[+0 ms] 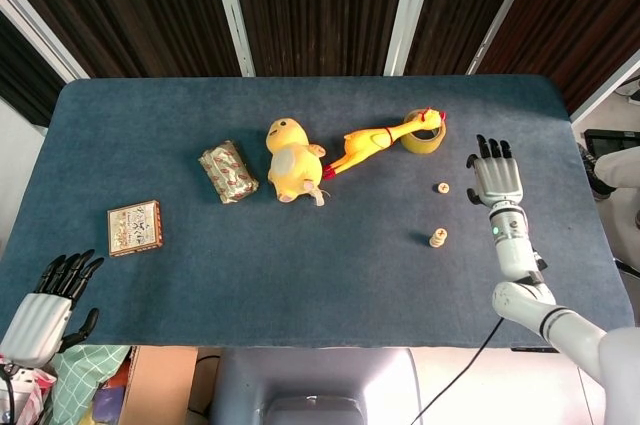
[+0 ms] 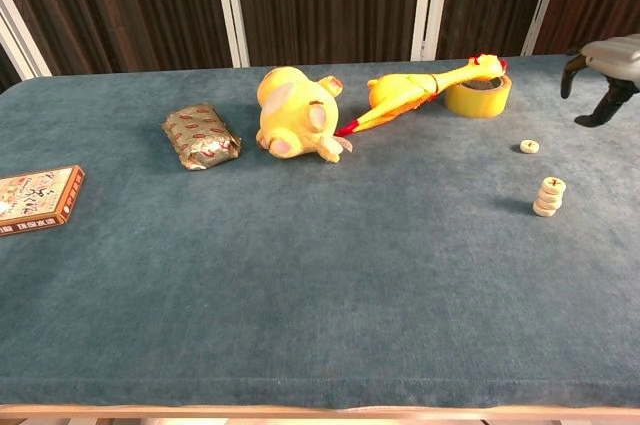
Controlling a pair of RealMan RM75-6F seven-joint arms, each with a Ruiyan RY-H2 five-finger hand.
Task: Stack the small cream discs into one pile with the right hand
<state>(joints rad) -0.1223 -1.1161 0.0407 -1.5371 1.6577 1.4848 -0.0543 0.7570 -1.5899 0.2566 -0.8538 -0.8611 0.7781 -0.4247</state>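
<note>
My right hand (image 1: 496, 177) hovers over the right side of the table (image 1: 300, 245), fingers spread and pointing to the far edge, holding nothing and touching nothing. In the chest view only part of it (image 2: 606, 71) shows at the upper right corner, fingers curled downward above the cloth; the head view gives the whole hand and forearm.

The pile (image 1: 438, 237) of cream discs stands left of and nearer than my right hand, well apart from it. From the chest I can see it as a short stack (image 2: 548, 196) with the top disc sitting slightly off line. One loose disc (image 1: 442, 187) lies flat on the cloth beyond the pile, between it and the tape roll (image 1: 425, 133); the chest view puts that disc (image 2: 529, 146) clear of the stack, not touching it.

I see no real container here. The tape roll's hollow middle looks bare from above, and the rubber chicken (image 1: 375, 144) lies with its head resting on the roll's rim. Just left of the chicken is the plush duck (image 1: 291, 160), then the foil packet (image 1: 228, 172), then the small box (image 1: 135, 227) near the left edge.

My left hand (image 1: 47, 300) hangs off the near left corner, fingers apart and holding nothing. Only the head view shows it; the chest camera misses it altogether.
</note>
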